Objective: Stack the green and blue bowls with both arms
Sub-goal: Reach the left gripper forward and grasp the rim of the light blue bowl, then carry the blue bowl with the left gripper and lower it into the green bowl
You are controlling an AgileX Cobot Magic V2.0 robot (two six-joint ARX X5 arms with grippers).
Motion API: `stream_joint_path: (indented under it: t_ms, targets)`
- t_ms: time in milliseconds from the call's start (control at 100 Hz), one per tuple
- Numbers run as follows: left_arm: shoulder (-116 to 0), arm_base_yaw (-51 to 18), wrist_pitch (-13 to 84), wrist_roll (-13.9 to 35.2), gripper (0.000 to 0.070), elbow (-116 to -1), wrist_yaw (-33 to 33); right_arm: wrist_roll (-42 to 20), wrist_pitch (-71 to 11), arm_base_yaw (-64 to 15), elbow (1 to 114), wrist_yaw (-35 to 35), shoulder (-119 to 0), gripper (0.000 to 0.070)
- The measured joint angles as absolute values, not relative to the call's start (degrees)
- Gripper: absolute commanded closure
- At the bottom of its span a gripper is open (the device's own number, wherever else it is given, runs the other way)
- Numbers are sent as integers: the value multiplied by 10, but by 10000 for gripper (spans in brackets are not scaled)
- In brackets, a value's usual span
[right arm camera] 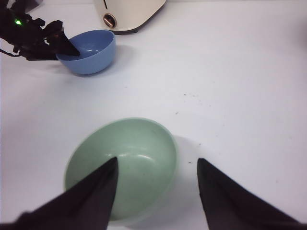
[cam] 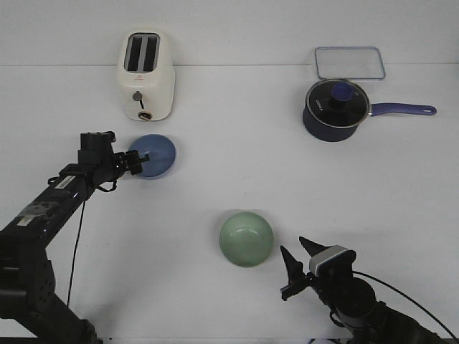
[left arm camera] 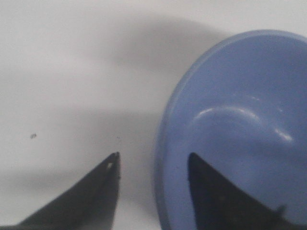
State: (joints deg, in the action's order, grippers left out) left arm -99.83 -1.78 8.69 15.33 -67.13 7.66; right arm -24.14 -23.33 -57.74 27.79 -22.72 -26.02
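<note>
- The blue bowl [cam: 153, 155] sits left of centre in the front view, just below the cream toaster [cam: 145, 74]; the green bowl [cam: 246, 238] lies lower, near the middle, well apart from it
- Left gripper [cam: 140, 158] is at the blue bowl's left rim with its fingers apart: in the left wrist view one finger [left arm camera: 216, 191] is inside the bowl and the other [left arm camera: 93, 194] outside over the counter [left arm camera: 72, 72], the wall between them, not yet pinched
- Right gripper [cam: 300, 258] waits at the lower right of the front view, fingers spread, just beside the green bowl; the right wrist view shows one finger over its rim and one outside
- Judged step: closing on the blue bowl's rim. It looks best to seat the wall deep between the fingers, close gently, and lift straight so the bowl does not tip
- The right arm would likely steady the green bowl as the target
- The saucepan [cam: 334, 109] and tray [cam: 349, 62] at the upper right are well out of the way
</note>
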Motion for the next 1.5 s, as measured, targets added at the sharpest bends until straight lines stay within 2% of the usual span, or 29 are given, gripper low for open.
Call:
stream_joint_path:
  t_ms: [260,350,440,540,740,900,1130,1210,1350,1390,1420,1450,1500]
  targets:
    - [-998,-18,95,150,690,-675,77,-249,-233,-577,278,-227,-260,360]
    - [-994,-18,111,149,690,-681,97,-249,-233,-577,278,-227,-260,360]
    - [-966,-21,129,149,690,-681,124,-249,-233,-577,278,-227,-260,360]
    - [-899,-44,149,146,690,-681,126,-249,-233,-577,278,-227,-260,360]
    - [-768,-150,187,131,691,-682,133,-249,-233,-577,278,-227,-260,360]
    - [-715,-267,195,136,691,-626,128,-249,-233,-577,278,-237,-260,360]
    - [-748,-419,153,168,691,-567,58,-249,-233,-577,278,-238,-260,360]
    - [-770,-445,119,177,690,-568,32,-249,-233,-577,278,-238,-260,360]
    - [-815,-454,96,188,688,-569,29,-249,-234,-577,278,-238,-260,360]
    - [-829,-454,96,191,671,-569,27,-249,-233,-577,278,-238,-260,360]
    - [-837,-453,97,192,627,-569,27,-249,-234,-577,278,-238,-260,360]
    - [-843,-453,99,195,549,-569,27,-249,-234,-577,278,-238,-260,360]
    - [-845,-453,103,197,372,-569,27,-249,-235,-577,278,-238,-260,359]
